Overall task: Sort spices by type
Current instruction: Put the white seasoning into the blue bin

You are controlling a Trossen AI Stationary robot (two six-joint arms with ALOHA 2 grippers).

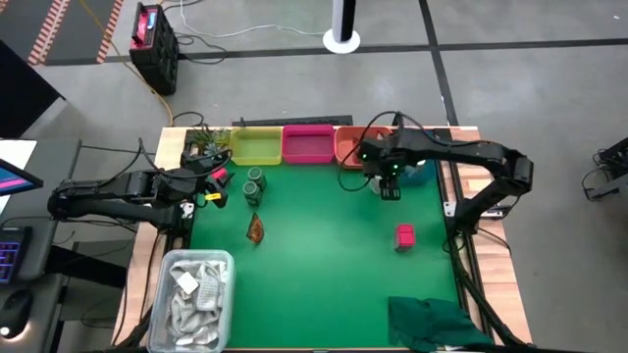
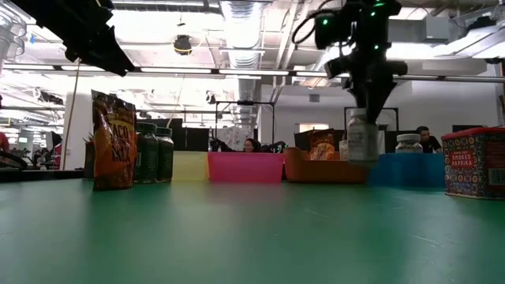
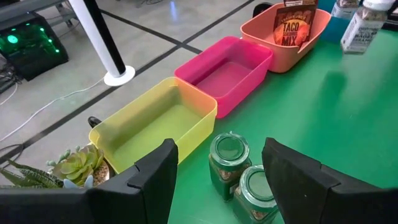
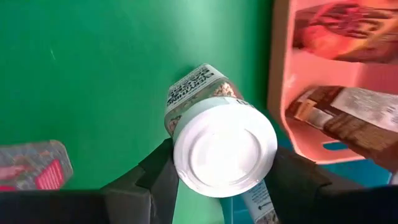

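High view hides most of the jar under the right hand [image 1: 390,186], which hangs over the green desk [image 1: 324,275] just in front of the orange tray [image 1: 349,147]; the right wrist view shows that hand pinching a white-capped jar [image 4: 224,146] at the cap, and the low view shows the jar lifted off the desk. A second white-capped jar [image 2: 408,143] sits in the blue tray [image 2: 406,170], only its top visible. One pink box [image 1: 404,235] lies alone on the desk near the right side; its edge [image 2: 473,162] is cut off in the low view. Two dark green jars [image 3: 239,174] stand together before the yellow tray [image 3: 155,121], one packet [image 1: 255,228] just in front of them. At least two packets [image 4: 348,74] lie in the orange tray. The left hand [image 3: 217,180] hovers part open to the left of the green jars, holding nothing.
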